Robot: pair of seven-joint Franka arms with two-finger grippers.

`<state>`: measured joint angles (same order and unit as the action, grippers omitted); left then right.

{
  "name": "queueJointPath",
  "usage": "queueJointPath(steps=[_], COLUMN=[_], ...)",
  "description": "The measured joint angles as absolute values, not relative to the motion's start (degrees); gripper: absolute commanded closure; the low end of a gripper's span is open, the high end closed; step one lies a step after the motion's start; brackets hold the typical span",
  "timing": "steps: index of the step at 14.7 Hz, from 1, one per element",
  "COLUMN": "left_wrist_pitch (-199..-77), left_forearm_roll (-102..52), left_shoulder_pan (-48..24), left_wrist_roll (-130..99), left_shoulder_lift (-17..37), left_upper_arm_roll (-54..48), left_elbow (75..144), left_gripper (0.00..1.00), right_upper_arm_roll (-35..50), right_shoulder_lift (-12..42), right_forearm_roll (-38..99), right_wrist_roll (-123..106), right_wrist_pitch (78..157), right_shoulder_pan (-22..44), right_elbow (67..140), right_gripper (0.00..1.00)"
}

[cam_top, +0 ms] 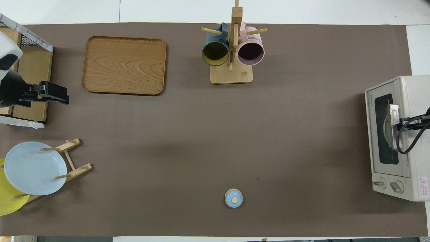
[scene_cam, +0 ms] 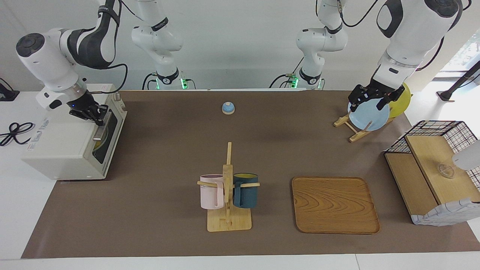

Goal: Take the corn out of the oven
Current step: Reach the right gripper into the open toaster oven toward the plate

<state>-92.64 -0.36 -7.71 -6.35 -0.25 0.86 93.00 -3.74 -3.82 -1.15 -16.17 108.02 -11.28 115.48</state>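
Low in the facing frame, mug rack and tray sit idle. At upper left your right gripper clenches the oven door handle; corn barely shows through the glass. Next, pull the door down. Left gripper waits high over the table, its fingers unreadable.

Glossy cream oven with dark glass door; grained wooden tray.

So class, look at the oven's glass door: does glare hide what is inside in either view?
Facing view: the oven door is seen edge-on, only a yellowish glimpse through the glass. Overhead view: the dark glass shows faint pale reflections and a curved yellowish shape; the right gripper at the handle covers part of it.
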Motion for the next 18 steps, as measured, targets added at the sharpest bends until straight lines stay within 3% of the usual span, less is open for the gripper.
queueJointPath(steps=[11, 18], left_wrist_pitch=[-92.6, -92.6], left_forearm_roll=[-0.4, -0.4], left_shoulder_pan=[-7.7, -7.7], left_wrist_roll=[-6.3, -6.3], left_shoulder_lift=[-0.3, -0.3], left_upper_arm_roll=[0.9, 0.9], left_elbow=[93.0, 93.0], left_gripper=[0.0, 0.0], right_upper_arm_roll=[-2.8, -1.8], right_shoulder_lift=[-4.8, 0.7], right_forearm_roll=[0.2, 2.1], right_wrist_roll=[-13.6, -10.9], right_wrist_pitch=[113.7, 122.9], right_shoulder_pan=[-4.5, -0.2], right_elbow=[121.1, 124.5], right_gripper=[1.0, 1.0])
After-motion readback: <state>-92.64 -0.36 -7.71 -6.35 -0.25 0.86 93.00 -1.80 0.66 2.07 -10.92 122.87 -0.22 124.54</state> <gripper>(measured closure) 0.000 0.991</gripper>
